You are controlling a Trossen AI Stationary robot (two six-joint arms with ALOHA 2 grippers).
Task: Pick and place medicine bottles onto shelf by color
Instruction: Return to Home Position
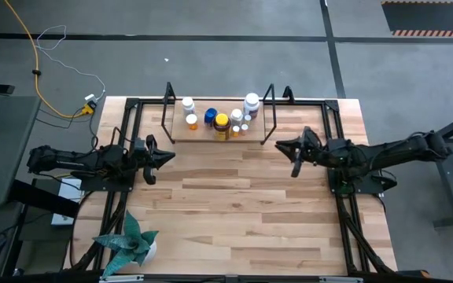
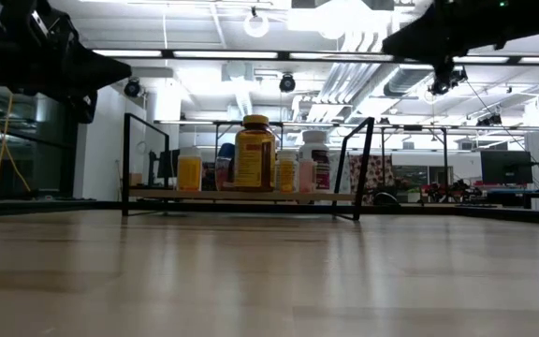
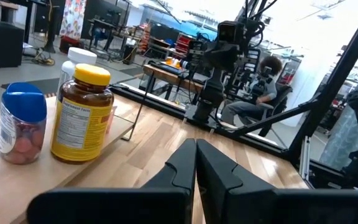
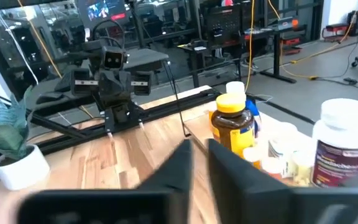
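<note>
The medicine bottles [image 1: 220, 118] stand grouped on the wooden floor of the shelf [image 1: 176, 134] at the far middle of the table [image 1: 242, 204]. The large amber bottle [image 3: 81, 115], yellow-capped with a yellow label, stands upright at the front of the group. A blue-capped bottle [image 3: 22, 121] is just beside it, and a white bottle [image 4: 342, 146] stands toward the right end. The smaller bottles are not sorted by colour.

The left gripper [image 1: 167, 156] hangs above the table's left side, pointing inward, fingers pressed together and holding nothing. The right gripper [image 1: 283, 146] mirrors it on the right, with a narrow gap between its fingers, also empty. Both are close to the shelf's front corners.

A potted plant [image 1: 132, 244] sits at the near left corner, clear of both arms.
</note>
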